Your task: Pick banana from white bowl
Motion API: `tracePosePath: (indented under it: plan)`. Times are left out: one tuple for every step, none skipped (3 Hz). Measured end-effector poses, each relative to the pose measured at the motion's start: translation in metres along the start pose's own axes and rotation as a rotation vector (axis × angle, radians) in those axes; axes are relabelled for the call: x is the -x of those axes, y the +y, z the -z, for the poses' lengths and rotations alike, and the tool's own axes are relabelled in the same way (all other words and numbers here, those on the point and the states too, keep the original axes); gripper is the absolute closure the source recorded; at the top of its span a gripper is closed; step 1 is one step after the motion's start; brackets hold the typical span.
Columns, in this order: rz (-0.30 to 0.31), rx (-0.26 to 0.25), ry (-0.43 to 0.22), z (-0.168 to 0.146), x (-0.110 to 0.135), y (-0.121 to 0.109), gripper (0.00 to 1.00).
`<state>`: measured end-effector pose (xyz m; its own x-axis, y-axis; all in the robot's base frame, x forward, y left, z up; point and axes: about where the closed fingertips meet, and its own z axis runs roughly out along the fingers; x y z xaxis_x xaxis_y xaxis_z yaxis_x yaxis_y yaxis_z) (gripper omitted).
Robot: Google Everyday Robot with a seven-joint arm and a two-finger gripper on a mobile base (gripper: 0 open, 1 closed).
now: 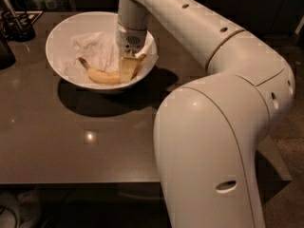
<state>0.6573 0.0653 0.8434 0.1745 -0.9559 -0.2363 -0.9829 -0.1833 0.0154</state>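
Reaching steeply down into white bowl at far left of surface, with gripper low inside right half of bowl, right at one end of banana. Finding banana on its side on crumpled white paper near front wall of bowl, dark stem pointing left and up, other end sticking out to right of gripper. Touching at that end; cannot tell whether jaws stand apart or clamped on fruit.

Judging approach as done and grasp as under way or about to be made. Not yet lifted: resting flat on lining, nothing raised clear of rim. Left to do, on this reading: securing firm hold on banana, raising it past rim without dragging paper along, carrying it clear of bowl.
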Motion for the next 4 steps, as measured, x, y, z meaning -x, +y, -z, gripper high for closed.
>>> tracePosePath:
  plan:
    - [0.000,0.000,0.000,0.000,0.000,0.000,1.00]
    - [0.008,-0.063,-0.041,0.023,0.008,0.006,1.00]
    - [0.039,-0.127,-0.098,0.054,0.019,0.024,1.00]
    - [0.082,-0.174,-0.158,0.077,0.027,0.045,1.00]
